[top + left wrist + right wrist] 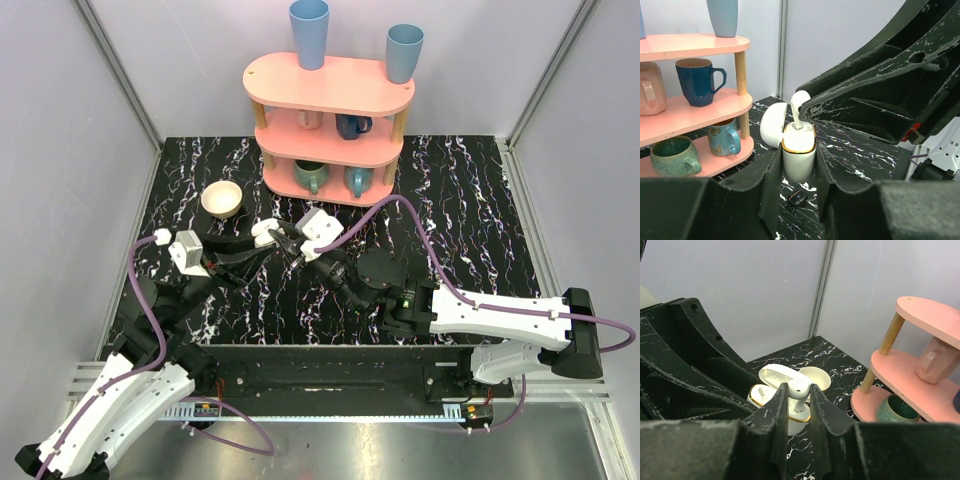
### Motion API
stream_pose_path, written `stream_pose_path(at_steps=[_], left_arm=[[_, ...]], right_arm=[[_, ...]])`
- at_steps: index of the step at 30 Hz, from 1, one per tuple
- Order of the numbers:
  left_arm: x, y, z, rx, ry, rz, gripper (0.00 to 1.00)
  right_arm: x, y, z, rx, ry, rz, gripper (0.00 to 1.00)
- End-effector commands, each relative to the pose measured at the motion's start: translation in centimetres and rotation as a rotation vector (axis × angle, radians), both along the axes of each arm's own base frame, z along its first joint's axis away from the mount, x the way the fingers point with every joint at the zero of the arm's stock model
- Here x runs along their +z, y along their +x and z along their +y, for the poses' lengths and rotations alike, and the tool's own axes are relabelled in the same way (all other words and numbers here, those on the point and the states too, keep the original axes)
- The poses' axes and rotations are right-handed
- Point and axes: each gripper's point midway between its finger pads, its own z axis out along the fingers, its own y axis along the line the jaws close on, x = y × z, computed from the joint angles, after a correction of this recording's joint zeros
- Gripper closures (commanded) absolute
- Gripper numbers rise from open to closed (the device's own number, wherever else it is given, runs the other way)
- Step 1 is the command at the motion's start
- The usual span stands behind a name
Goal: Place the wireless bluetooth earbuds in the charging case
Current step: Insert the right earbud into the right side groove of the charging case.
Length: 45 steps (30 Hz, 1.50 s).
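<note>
Scuffed left jaws clamp glossy rounded case (pixel 799 156).

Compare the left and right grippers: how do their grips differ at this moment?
The left gripper is shut on the charging case, clamping its body with the lid open; the right gripper is shut on an earbud. The left gripper's jaws stand wider than the right gripper's, which pinch a thinner part. The left gripper holds the case upright; the right gripper holds the earbud stem-down at its opening. Both grip white parts.
</note>
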Motion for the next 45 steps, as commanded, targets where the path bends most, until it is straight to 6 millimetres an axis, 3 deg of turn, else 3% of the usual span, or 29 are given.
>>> stream_pose_path(at_steps=[1,7,19,33,45], left_arm=[[2.7,-0.8,0.5,-0.005,-0.055,-0.095,1.0],[2.7,-0.8,0.5,-0.002,-0.055,-0.098,1.0],[3.1,-0.7,1.0,0.027,-0.072,-0.113,1.0],[3.1,-0.3,1.7,0.07,-0.078,-0.113,1.0],[3.0,-0.4,1.2,0.051,-0.062,-0.122,1.0]], right_arm=[[3.0,0.2,-1.0,-0.036,0.064,-0.023,0.86],[3.0,0.1,-1.0,-0.029,0.073,-0.017,0.87],[0.5,-0.7,-0.7,0.027,-0.006,0.036,0.87],[-0.3,-1.1,-0.2,0.054,-0.095,0.058,0.89],[-0.7,-0.3,0.4,0.008,-0.123,0.072,0.89]])
